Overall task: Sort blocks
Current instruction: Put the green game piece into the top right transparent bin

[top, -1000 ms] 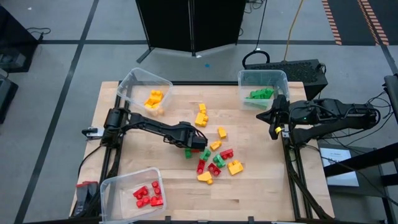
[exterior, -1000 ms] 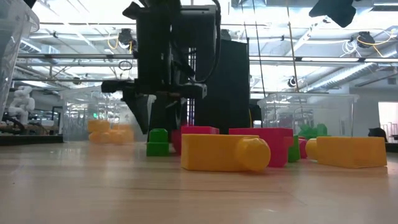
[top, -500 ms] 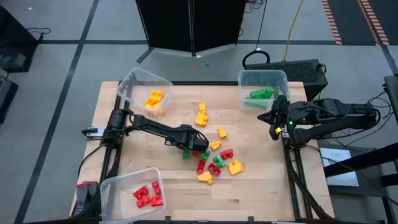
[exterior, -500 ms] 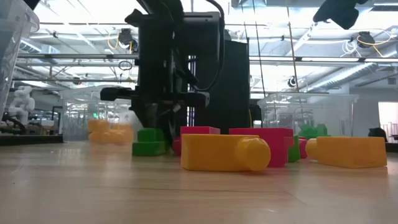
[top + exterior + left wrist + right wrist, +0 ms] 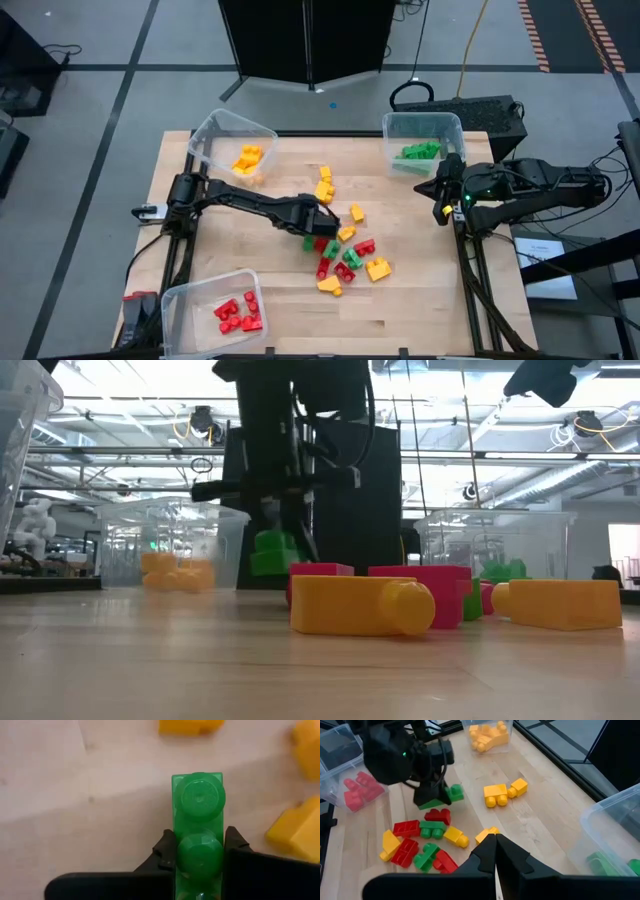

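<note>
My left gripper (image 5: 318,226) is shut on a green long brick (image 5: 198,805) above the middle of the table, over the pile's far left end. The brick is also in the low view (image 5: 272,553), clear of the wood. The loose pile of red, yellow and green bricks (image 5: 348,255) lies flat on the table centre. My right gripper (image 5: 438,190) is shut and empty, held above the table's right side near the green bin (image 5: 423,128). My left gripper pinches the green brick's two long sides (image 5: 176,845) between its two fingers (image 5: 164,851), near one end. The fingers point down and lie across the brick. The brick hangs about level, studs up, lifted clear of the table, its other end sticking out past the fingers.
A clear bin with yellow bricks (image 5: 232,145) stands at the far left, the bin with green bricks at the far right, and a bin with red bricks (image 5: 212,310) at the near left corner. Two yellow bricks (image 5: 324,188) lie beyond the pile.
My left gripper has risen and gone a little toward the table's right with the green brick. The brick stood on the table beside the pile a second ago and now hangs clear above it.
</note>
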### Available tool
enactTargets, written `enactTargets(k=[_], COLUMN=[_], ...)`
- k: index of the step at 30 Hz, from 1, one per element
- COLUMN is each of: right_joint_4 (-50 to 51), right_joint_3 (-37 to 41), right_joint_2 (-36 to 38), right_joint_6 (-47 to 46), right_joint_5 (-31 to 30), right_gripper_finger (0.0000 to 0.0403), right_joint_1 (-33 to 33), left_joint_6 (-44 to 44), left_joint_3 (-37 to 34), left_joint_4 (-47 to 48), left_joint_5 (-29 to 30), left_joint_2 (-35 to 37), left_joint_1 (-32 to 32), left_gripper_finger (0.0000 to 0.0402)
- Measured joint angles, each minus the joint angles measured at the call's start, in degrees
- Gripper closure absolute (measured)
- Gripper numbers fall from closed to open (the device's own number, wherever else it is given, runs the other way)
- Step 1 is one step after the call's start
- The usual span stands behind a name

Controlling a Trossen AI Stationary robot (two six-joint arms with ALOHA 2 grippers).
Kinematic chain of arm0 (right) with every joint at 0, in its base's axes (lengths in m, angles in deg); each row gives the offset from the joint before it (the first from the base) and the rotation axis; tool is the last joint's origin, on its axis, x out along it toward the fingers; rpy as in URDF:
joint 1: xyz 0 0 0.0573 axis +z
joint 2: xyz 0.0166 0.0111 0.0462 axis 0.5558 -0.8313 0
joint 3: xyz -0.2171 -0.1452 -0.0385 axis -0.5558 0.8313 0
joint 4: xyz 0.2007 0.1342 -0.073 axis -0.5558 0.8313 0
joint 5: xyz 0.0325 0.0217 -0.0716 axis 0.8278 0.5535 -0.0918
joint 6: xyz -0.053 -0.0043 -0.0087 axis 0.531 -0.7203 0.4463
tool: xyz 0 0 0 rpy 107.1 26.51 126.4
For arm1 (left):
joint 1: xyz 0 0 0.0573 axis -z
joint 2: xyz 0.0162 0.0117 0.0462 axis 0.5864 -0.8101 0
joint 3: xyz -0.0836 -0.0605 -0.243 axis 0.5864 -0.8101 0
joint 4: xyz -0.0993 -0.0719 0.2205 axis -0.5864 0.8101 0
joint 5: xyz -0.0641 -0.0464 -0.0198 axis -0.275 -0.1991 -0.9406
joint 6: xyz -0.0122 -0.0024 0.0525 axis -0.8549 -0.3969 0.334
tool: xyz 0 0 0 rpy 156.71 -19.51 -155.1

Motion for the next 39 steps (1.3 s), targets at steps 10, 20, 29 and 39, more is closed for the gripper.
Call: enactTargets(k=[10, 20, 29, 39], right_joint_4=[-0.3, -0.3, -0.9, -1.4], right_joint_3=[0.0, 0.0, 0.0, 0.0], right_joint_2=[0.0, 0.0, 0.0, 0.0], right_joint_6=[0.0, 0.0, 1.3, 1.9], right_joint_5=[0.0, -0.2, -0.3, -0.6], right_gripper_finger=[0.0397, 0.0397, 0.0397, 0.0397], right_joint_1=[0.0, 0.0, 0.0, 0.0], left_joint_6=[17.4, 45.5, 50.8, 50.5], left_joint_3=[9.9, 12.9, 12.9, 17.7], left_joint_4=[-7.8, -40.7, -64.2, -81.6], left_joint_5=[9.3, 10.2, 1.8, -7.0], left_joint_2=[0.7, 0.7, -2.7, -13.9], left_joint_1=[-4.8, -13.9, -21.6, -24.6], left_gripper_finger=[0.0390, 0.0391, 0.0391, 0.0391])
